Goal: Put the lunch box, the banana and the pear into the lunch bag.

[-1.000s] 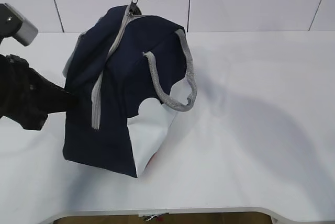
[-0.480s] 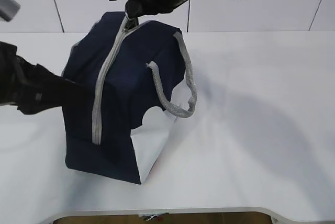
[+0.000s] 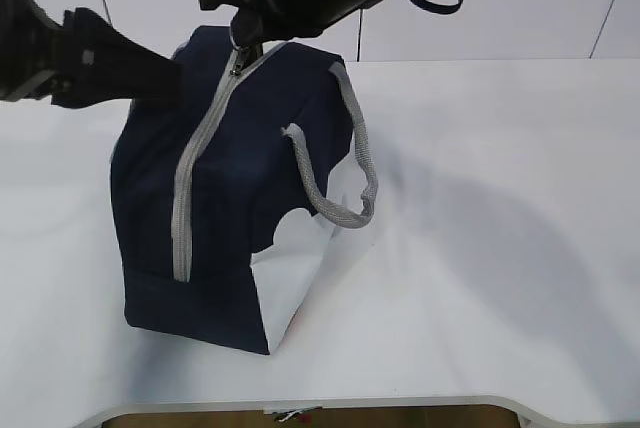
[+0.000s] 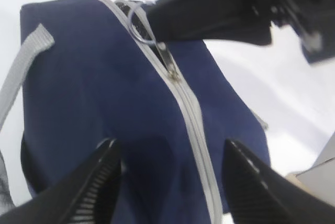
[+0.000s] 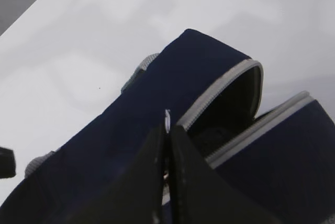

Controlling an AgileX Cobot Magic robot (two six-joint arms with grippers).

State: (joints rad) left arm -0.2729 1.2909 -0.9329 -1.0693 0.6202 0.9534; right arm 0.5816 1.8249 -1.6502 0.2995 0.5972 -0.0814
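The lunch bag (image 3: pixel 225 188) is boxy, of navy fabric with a white panel, a grey woven handle (image 3: pixel 345 163) and a grey zipper (image 3: pixel 195 163). It stands upright on the white tabletop (image 3: pixel 500 228). Its inside is dark and not readable. The right tool (image 5: pixel 167 145), pressed together, pinches the zipper's ring pull (image 4: pixel 140 21) at the bag's top. The left tool (image 4: pixel 170 182) is spread, hovering over the bag's top.
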